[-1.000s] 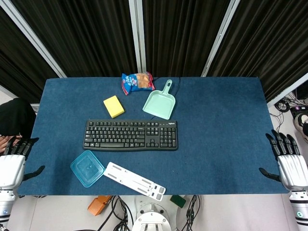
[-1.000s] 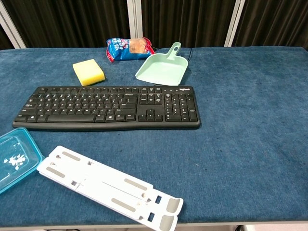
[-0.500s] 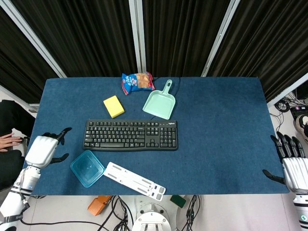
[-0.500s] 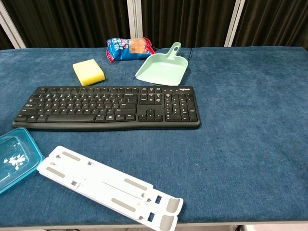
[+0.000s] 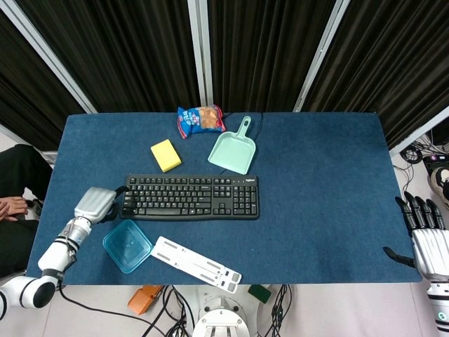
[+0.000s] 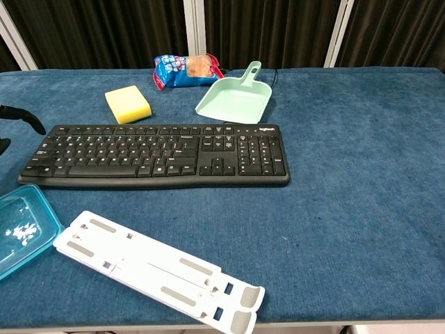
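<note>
My left hand (image 5: 97,203) hovers over the blue table (image 5: 323,182) just off the left end of the black keyboard (image 5: 189,196), its dark fingers pointing at the keyboard and holding nothing. In the chest view only its fingertips (image 6: 19,114) show at the left edge, spread apart beside the keyboard (image 6: 156,154). A teal shallow container (image 5: 128,245) lies just below this hand. My right hand (image 5: 426,239) hangs off the table's right edge, fingers apart and empty.
A white folding stand (image 5: 196,263) lies at the front edge. Behind the keyboard sit a yellow sponge (image 5: 165,154), a mint dustpan (image 5: 233,151) and a snack bag (image 5: 200,120). A seated person's hand (image 5: 10,207) shows at the far left.
My left hand has swung from off the table's left edge rightward over the table to the keyboard's left end. The right hand has barely shifted.
</note>
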{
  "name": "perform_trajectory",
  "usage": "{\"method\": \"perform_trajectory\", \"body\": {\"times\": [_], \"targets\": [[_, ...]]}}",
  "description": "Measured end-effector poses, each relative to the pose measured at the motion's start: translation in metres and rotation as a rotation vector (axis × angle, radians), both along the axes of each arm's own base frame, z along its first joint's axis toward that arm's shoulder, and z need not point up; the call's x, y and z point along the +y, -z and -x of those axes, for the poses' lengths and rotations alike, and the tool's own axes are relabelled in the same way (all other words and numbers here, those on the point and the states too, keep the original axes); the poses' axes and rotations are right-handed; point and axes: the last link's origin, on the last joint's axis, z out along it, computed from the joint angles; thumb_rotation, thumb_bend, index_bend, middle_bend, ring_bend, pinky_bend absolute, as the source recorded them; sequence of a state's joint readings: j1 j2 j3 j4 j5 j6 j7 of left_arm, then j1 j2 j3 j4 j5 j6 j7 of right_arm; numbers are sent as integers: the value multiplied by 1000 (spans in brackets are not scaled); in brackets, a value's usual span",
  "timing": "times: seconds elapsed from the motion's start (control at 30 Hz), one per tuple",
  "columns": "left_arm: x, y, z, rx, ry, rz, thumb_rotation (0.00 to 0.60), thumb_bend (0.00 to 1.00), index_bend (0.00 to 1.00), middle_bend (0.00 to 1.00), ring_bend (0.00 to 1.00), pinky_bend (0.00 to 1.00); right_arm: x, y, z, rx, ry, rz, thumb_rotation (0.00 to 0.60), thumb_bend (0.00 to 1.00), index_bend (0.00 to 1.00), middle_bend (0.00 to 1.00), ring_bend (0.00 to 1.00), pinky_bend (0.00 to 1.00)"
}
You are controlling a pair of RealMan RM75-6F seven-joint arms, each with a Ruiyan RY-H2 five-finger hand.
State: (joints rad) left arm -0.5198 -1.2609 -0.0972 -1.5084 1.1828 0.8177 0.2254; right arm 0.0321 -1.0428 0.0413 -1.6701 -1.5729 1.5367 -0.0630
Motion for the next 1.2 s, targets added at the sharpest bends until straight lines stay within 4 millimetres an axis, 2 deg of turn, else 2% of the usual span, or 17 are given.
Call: {"method": "perform_trajectory", "body": {"times": [0.7, 0.93, 1.03, 1.1, 1.13, 1.2], "targets": [[3, 16, 6, 35, -40, 50, 600, 661, 228, 921, 968, 888, 1, 1, 5, 0, 22, -1, 600, 124, 0, 0, 0, 0], [5, 8, 2, 31, -28, 13, 600, 649, 228, 914, 958, 887, 2, 0, 6, 0, 22, 4, 600, 125, 0, 0, 0, 0], [5, -3, -1, 4, -15, -42, 600, 603, 228, 882, 928, 884, 2, -1, 7, -2, 25, 7, 600, 125, 0, 0, 0, 0], [4, -12, -2, -19, -3, -95, 600, 560, 228, 815, 859, 870, 2, -2, 7, -4, 26, 8, 600, 125, 0, 0, 0, 0], [3, -16, -2, -29, 2, -122, 600, 539, 228, 760, 799, 835, 2, -2, 8, -4, 27, 8, 600, 125, 0, 0, 0, 0], [0, -27, -1, -59, 14, -193, 600, 498, 223, 635, 663, 689, 3, -3, 9, -6, 31, 11, 600, 125, 0, 0, 0, 0]]}}
